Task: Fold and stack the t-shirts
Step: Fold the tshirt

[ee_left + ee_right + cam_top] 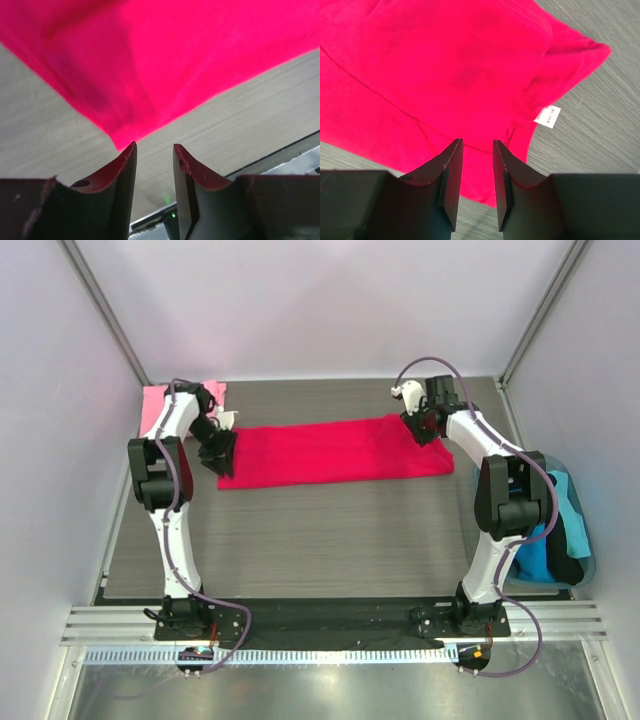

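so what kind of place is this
Probably a robot lab cell: plain white panel walls, two arms bolted to a metal rail, and a red t-shirt spread on the grey table.

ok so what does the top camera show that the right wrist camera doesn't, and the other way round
Only the top view: the pink t-shirt at the far left corner, a blue bin holding cloth at the right, and both arms reaching to the ends of the red t-shirt. Only the right wrist view: the small white label at the shirt's edge, and the right hand open, fingers apart over the cloth. Both: the red t-shirt lying flat on the grey table.
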